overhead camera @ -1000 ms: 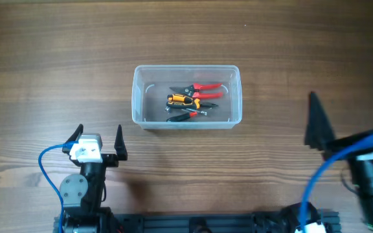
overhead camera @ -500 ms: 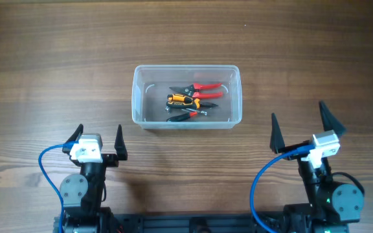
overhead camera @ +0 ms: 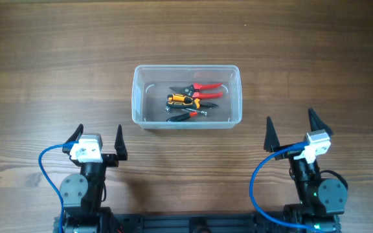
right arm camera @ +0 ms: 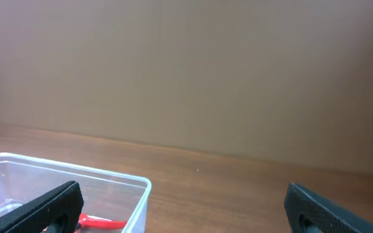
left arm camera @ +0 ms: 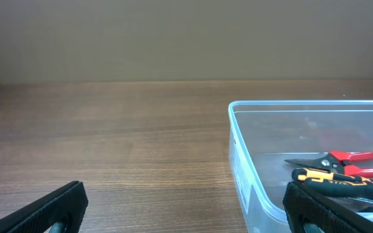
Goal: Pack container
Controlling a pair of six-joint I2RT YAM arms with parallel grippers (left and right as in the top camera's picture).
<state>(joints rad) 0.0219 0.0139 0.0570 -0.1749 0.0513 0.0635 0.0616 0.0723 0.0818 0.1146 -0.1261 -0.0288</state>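
Clear container [overhead camera: 186, 123] w/ hand tools [overhead camera: 190, 100] inside, mid-desk [overhead camera: 44, 52]. L pincer [overhead camera: 99, 133] & R pincer [overhead camera: 290, 118] nr front edge, both spread wide, empty.

Desk [overhead camera: 50, 52]: dark-brown wood-grain top; grain runs left-right; fills the whole overhead view; one item directly on it: clear rectangular plastic container [overhead camera: 186, 67], rounded corners, thick rim; upright, flat on its base; long side parallel to the desk's near edge; roughly centred left-right, slightly towards the far side; wood grain visible through its walls.
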